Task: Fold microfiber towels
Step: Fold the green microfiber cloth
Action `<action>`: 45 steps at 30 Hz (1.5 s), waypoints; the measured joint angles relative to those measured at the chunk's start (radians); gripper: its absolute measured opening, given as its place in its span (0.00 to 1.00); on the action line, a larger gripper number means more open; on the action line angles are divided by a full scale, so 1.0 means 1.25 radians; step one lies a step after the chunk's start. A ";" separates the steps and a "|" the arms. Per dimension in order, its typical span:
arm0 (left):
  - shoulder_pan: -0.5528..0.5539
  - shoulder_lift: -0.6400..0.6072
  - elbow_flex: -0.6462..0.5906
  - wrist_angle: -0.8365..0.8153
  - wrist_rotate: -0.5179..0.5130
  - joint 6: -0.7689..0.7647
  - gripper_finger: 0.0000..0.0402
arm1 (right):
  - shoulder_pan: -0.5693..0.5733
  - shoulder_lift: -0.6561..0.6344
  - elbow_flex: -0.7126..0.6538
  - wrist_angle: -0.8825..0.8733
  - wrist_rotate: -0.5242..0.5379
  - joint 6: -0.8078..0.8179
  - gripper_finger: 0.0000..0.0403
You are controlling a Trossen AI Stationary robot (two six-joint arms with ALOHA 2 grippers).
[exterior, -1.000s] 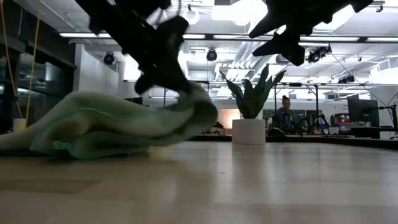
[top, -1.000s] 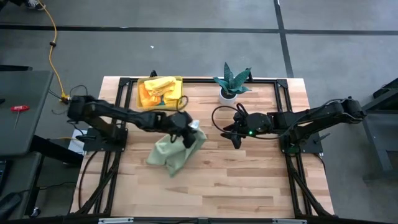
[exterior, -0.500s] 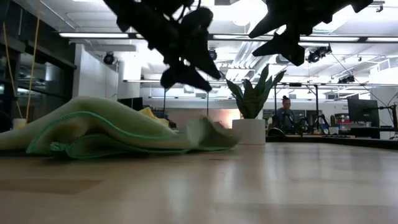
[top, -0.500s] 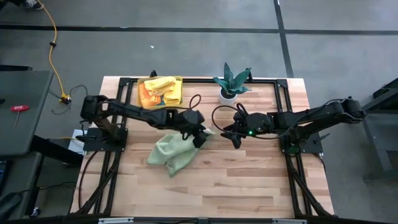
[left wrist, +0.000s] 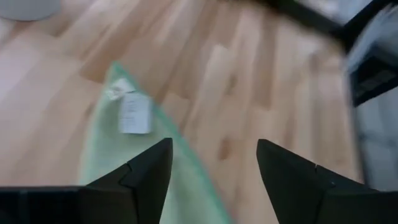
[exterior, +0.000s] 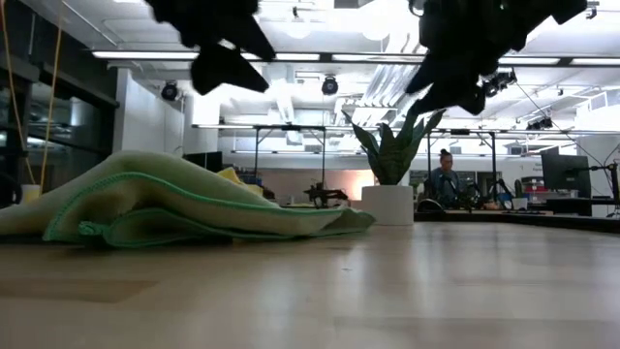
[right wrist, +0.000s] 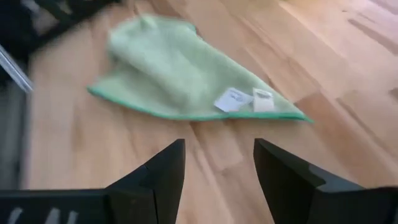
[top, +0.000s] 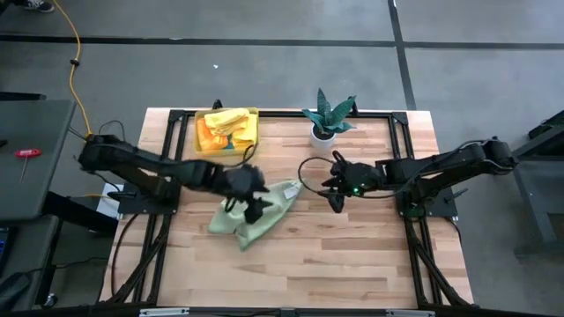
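Observation:
A light green microfiber towel (top: 251,216) lies crumpled on the wooden table; its pointed corner with white tags (right wrist: 242,98) lies flat toward the table's right. My left gripper (top: 256,204) hovers open above the towel's middle and touches nothing; in the left wrist view the towel (left wrist: 124,149) shows below its fingers. My right gripper (top: 335,195) hangs open above the table, just right of the tagged corner, with nothing between its fingers. In the low view both grippers (exterior: 228,58) (exterior: 455,82) are well above the towel (exterior: 174,199).
A translucent yellow bin (top: 227,130) with orange and yellow cloths stands at the far left. A potted plant (top: 328,119) in a white pot stands at the far middle. Bare wood lies toward the near edge (top: 291,273).
My left gripper carried the towel's tagged corner toward the table's right, opened and let it go, then rose and drew back toward the left. The corner dropped and now lies flat on the table; the rest of the towel stayed put.

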 joint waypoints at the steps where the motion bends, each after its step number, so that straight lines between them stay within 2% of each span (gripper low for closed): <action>1: -0.025 -0.018 -0.031 0.042 -0.016 -0.027 0.55 | 0.000 0.009 0.000 -0.008 0.000 -0.032 0.46; 6: -0.143 -0.064 -0.129 0.162 -0.108 -0.171 0.54 | -0.022 0.107 0.001 0.018 0.001 -0.196 0.46; 13: -0.269 -0.070 -0.132 0.155 -0.181 -0.275 0.54 | -0.096 0.265 0.000 0.076 0.005 -0.421 0.46; 20: -0.344 -0.070 -0.132 0.126 -0.239 -0.382 0.54 | -0.154 0.360 0.000 0.178 0.005 -0.548 0.46; 26: -0.371 -0.069 -0.133 0.117 -0.297 -0.449 0.54 | -0.187 0.403 0.000 0.230 0.004 -0.615 0.46; 34: -0.373 -0.069 -0.133 0.117 -0.305 -0.457 0.54 | -0.212 0.440 0.000 0.300 -0.009 -0.632 0.44; 45: -0.373 -0.069 -0.133 0.117 -0.300 -0.469 0.54 | -0.212 0.460 0.000 0.305 -0.009 -0.632 0.23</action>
